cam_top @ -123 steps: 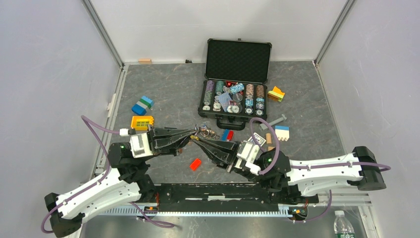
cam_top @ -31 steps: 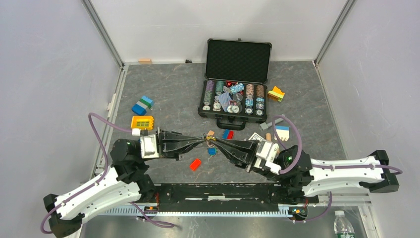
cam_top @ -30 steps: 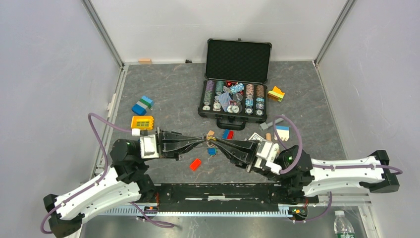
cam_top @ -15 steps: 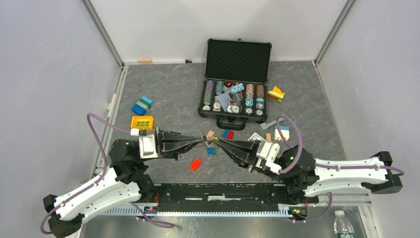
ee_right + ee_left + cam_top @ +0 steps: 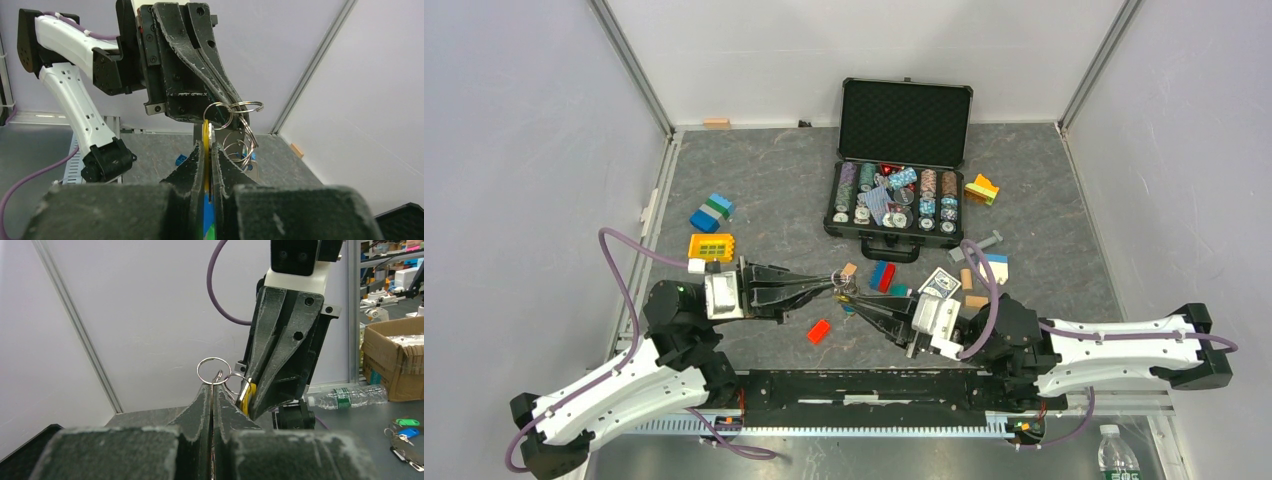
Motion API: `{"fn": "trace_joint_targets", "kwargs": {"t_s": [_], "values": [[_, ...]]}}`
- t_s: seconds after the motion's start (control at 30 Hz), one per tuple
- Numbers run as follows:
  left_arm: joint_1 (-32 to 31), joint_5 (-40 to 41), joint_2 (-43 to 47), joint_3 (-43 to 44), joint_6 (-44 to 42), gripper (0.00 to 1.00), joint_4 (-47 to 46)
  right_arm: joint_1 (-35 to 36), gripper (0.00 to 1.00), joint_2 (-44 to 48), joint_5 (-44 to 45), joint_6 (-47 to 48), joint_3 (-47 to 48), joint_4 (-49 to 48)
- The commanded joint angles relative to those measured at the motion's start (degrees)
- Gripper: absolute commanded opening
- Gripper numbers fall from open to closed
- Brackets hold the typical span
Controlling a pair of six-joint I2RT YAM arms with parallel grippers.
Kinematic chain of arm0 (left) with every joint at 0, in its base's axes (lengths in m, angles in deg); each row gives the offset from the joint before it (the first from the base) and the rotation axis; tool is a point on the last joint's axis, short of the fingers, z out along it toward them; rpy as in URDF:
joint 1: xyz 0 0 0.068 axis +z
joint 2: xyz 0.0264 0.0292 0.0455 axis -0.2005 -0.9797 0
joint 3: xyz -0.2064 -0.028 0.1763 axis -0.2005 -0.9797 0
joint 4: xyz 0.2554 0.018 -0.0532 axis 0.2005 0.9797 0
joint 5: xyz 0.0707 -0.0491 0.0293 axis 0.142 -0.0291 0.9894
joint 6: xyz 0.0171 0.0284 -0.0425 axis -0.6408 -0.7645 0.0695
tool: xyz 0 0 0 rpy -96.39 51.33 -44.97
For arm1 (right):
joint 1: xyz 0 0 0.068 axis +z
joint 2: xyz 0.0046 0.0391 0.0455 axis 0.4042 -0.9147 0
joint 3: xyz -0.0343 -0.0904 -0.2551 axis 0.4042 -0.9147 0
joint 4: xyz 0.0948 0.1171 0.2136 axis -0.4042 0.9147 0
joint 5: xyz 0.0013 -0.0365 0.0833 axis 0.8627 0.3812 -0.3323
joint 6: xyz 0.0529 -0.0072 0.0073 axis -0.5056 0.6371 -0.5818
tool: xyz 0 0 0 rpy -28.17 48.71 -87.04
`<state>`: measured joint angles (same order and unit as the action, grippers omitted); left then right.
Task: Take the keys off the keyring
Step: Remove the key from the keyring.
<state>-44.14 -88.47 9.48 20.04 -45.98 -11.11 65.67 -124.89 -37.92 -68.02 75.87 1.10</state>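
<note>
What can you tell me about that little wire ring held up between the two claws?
The keyring is a cluster of thin, shiny silver wire loops, seemingly metal, linked together. It is held in the air between the two arms. The left gripper is shut on the edge of one loop, which stands above its fingertips. The right gripper clamps a yellow-headed key that seems threaded on the rings.

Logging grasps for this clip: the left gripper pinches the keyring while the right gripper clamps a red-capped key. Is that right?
Not quite. The right gripper clamps a yellow-capped key, not a red one; the right wrist view shows the yellow cover between its fingers. The left gripper does pinch the keyring.
</note>
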Motion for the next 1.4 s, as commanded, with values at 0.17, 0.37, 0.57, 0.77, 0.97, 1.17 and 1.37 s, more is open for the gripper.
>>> {"fn": "trace_joint_targets", "kwargs": {"t_s": [0.17,0.37,0.57,0.77,0.97,1.17,1.37], "values": [[-0.14,0.59,0.45,2.96,-2.12,0.02,-2.1,-0.04,0.03,0.07,-1.58,-0.96,1.33,2.46],[-0.17,0.59,0.66,2.9,-2.21,0.02,-1.85,-0.04,0.03,0.89,-0.56,-0.78,1.24,2.13],[-0.13,0.26,0.92,2.62,-2.22,0.02,-1.57,-0.03,0.03,2.5,1.54,-0.78,0.65,0.67],[-0.14,0.15,1.04,2.55,-2.32,0.02,-1.22,-0.02,0.03,3.99,2.07,-0.71,-0.17,-0.56],[-0.17,0.01,0.92,2.66,-2.42,0.02,-1.17,0.02,0.03,3.89,2.84,-0.61,-0.17,-0.43],[-0.13,0.19,1.1,2.69,-2.3,0.02,-1.13,-0.04,0.03,3.81,3.27,-0.5,-0.65,0.35],[-0.15,0.42,1.18,2.79,-2.21,0.02,-1.16,-0.04,0.03,2.84,2.86,-0.94,-0.96,1.85]]}}
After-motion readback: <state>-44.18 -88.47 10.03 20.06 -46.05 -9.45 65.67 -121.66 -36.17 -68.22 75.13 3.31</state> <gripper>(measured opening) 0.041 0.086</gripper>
